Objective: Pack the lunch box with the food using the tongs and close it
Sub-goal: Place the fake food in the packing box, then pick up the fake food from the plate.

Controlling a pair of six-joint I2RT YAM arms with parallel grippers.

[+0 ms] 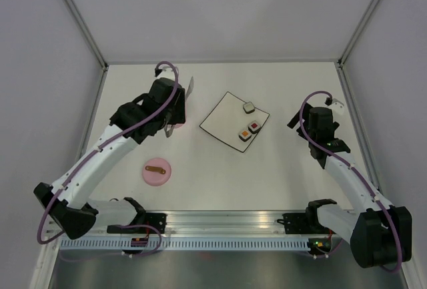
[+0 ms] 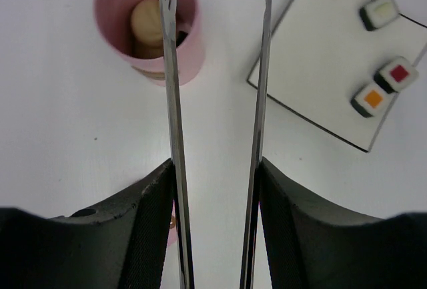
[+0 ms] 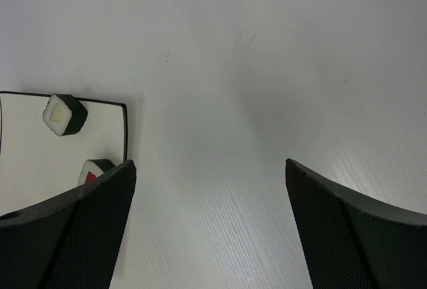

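Observation:
My left gripper is part open, holding the silvery tongs, whose two arms lie against the inner faces of its fingers and stand spread apart. One tong tip hangs over the open pink lunch box, which holds a beige ball. Three sushi rolls lie on the white plate: a pale-centred one, a red one and an orange one. The pink lid rests on the table near the left arm. My right gripper is open and empty, right of the plate.
In the top view the left arm covers most of the lunch box. The table is walled by a frame on the left, far and right sides. The arm bases sit on the rail at the near edge.

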